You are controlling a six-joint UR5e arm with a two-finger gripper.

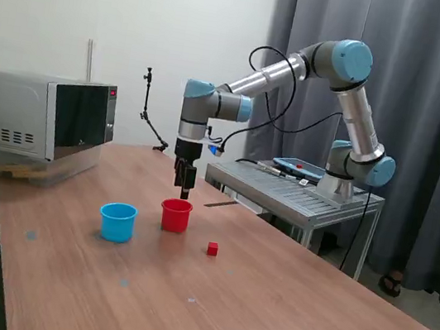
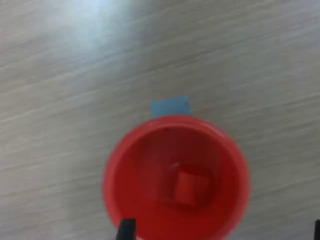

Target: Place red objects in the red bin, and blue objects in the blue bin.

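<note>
Red cup [image 1: 175, 214] sits mid-worktop [image 1: 264, 306] and the tool [image 1: 185, 183] hangs right above its mouth, fingers pointing down. Looking through the wrist view, one red cube [image 2: 191, 188] lies on the floor of the red cup [image 2: 176, 178], so that one's in. A second red cube [image 1: 212, 249] waits out on the worktop, near the red cup toward the exterior view's right. The blue cup [image 1: 117, 222] stands just beside the red cup on the exterior view's left, and from here I can't see into it. No dark-blue cubes show anywhere on the wood. A small blue patch [image 2: 170, 107] shows on the worktop at the red cup's rim; tape or a marker, hard to say.

Risks now: the tool sits close over the rim, so any sideways move before lifting could clip the light cup and tip it, spilling the cube. The loose cube is tiny, so an off-centre descent could nudge it away rather than catch it.

Tool state: only dark finger tips [image 2: 126, 230] peek in at the wrist view's edges, apparently well apart with nothing between them, so it looks spread wide and carrying nothing.
</note>
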